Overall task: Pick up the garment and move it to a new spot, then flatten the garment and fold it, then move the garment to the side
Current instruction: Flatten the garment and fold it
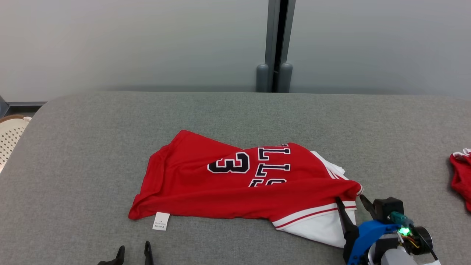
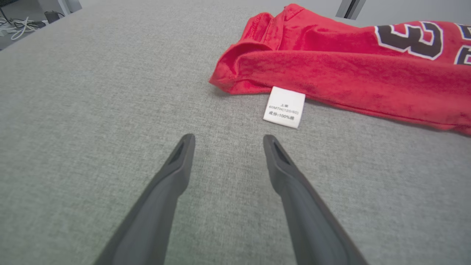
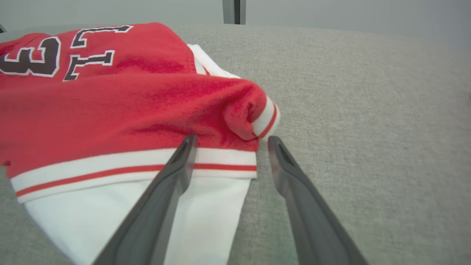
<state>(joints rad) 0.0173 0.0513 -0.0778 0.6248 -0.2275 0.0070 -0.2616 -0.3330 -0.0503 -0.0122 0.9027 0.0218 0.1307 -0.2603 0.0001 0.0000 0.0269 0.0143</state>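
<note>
The garment point(image 1: 235, 184) is a red jersey with black-and-white lettering, a number 3 and white striped trim, lying crumpled in the middle of the grey table point(image 1: 92, 147). A white care label point(image 2: 284, 107) sticks out from its near left corner. My left gripper point(image 1: 134, 251) is open, low over bare table just short of that label point(image 1: 161, 221). At the jersey's near right corner my right gripper point(image 1: 349, 200) stands open. In the right wrist view its left finger overlaps the white trim point(image 3: 110, 165) and the right finger lies over bare table beside the folded red corner point(image 3: 243, 117).
Another red and white cloth point(image 1: 461, 180) lies at the table's right edge. A pale perforated basket point(image 1: 11, 134) sits off the table's left side. A grey wall with a dark vertical post point(image 1: 275, 44) runs behind the table. Cables point(image 2: 18, 27) lie on the floor beyond the table's edge.
</note>
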